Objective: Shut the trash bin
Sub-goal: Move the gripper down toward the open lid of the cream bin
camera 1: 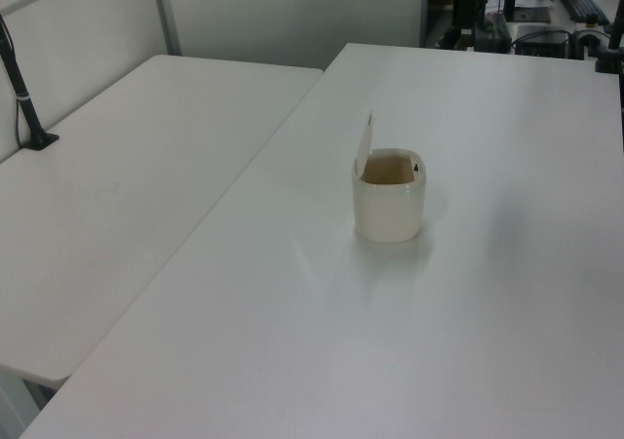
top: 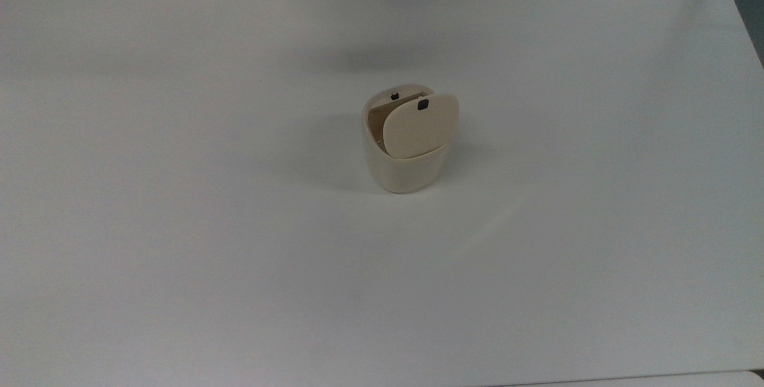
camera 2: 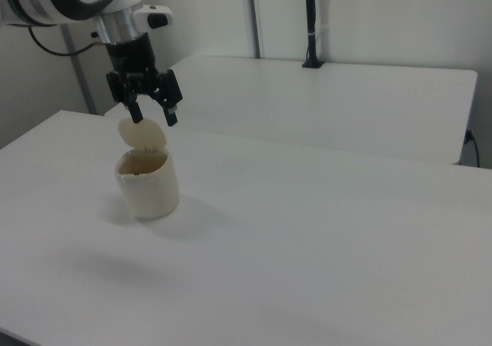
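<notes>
trash bin (top: 406, 163) sitting open — lid (top: 419, 124) standing upright | gripper (camera 2: 153, 118) hovering off to the side, fingers spread, holding nothing | closing push not yet begun

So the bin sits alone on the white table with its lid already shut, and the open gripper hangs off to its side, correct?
Not quite: the lid stands upright, so the trash bin is open, as the left view shows. The rest holds: it sits alone on the white table, with the open gripper off to its side.
</notes>
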Motion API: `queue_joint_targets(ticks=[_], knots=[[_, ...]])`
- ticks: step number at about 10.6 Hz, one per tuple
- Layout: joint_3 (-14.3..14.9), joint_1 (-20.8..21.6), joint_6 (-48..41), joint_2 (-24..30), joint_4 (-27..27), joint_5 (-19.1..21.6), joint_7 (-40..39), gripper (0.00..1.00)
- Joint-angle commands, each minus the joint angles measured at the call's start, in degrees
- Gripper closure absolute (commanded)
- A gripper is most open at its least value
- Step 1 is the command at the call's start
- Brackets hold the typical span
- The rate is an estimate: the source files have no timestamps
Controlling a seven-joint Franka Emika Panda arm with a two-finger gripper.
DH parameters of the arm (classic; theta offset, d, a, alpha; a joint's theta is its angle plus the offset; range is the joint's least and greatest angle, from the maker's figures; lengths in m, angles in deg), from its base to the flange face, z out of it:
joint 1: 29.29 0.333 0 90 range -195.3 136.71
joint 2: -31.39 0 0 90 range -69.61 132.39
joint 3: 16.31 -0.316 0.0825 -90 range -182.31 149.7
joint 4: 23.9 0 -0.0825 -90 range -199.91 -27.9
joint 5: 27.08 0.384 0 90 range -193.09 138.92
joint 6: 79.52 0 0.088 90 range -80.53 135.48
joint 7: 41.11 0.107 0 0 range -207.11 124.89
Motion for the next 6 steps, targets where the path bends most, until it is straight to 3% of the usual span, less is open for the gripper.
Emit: queue_joint_targets(ticks=[1, 3, 6], knots=[[0.00, 0.39, 0.60, 0.74, -1.20, 0.20, -0.93, 0.78], [0.00, 0.56, 1.82, -0.05, -0.94, 0.37, -0.93, 0.95], [-0.61, 1.09, 9.36, -1.54, -0.93, 2.39, -0.40, 1.00]])
